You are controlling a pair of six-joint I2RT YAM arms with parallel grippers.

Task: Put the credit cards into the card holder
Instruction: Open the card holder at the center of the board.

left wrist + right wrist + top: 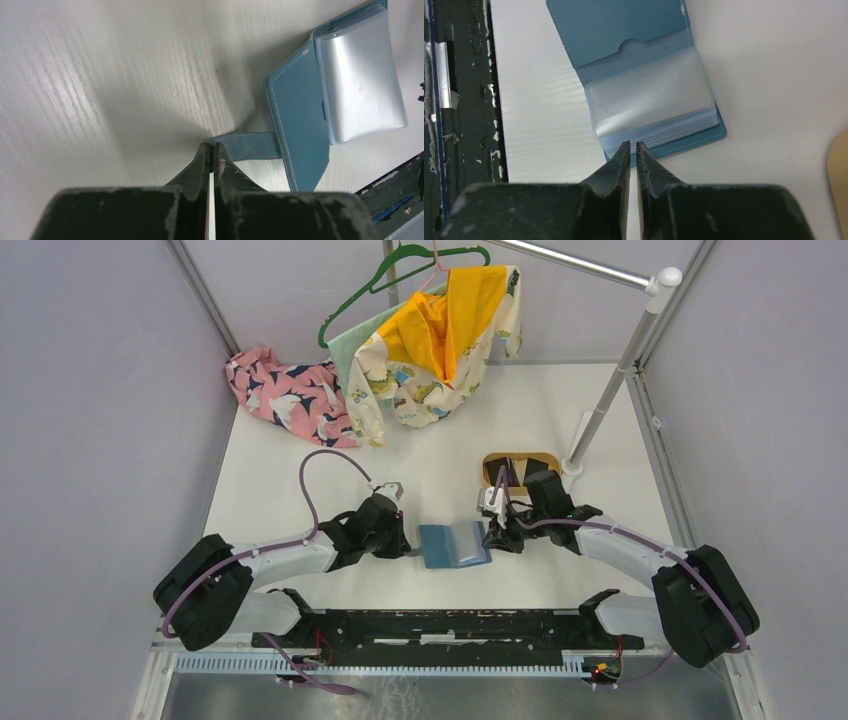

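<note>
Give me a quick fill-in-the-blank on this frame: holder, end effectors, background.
1. The card holder lies ___ on the table, its clear sleeves showing.
2. The ___ end effector is shut on the holder's strap.
3. The wooden tray sits beyond the ___ arm.
4. The clothes at the back hang from a green ___.
Missing words: open; left; right; hanger.

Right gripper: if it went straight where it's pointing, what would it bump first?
The right gripper would likely meet the clear sleeves of the open card holder first; their edge lies right at its tips. Whether it touches them already is hard to tell.
</note>
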